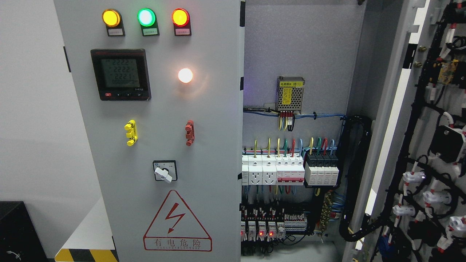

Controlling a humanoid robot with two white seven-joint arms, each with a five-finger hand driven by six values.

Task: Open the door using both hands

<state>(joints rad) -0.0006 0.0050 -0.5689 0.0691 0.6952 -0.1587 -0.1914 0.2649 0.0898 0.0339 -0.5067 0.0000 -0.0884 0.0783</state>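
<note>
A grey electrical cabinet fills the head view. Its left door (153,120) stands nearly flush and carries three lit indicator lamps (145,17), a digital meter (121,74), a rotary switch (164,171) and a red warning triangle (177,222). The right door (407,120) is swung wide open at the picture's right, its inner face with black cable bundles (429,174) showing. Between them the cabinet interior (298,54) is exposed, with breakers (289,169) and a power supply (290,94). Neither hand nor arm shows.
A white wall (32,109) lies to the left of the cabinet. A black box (18,229) sits at the lower left, beside yellow-black hazard tape (85,254) on the floor.
</note>
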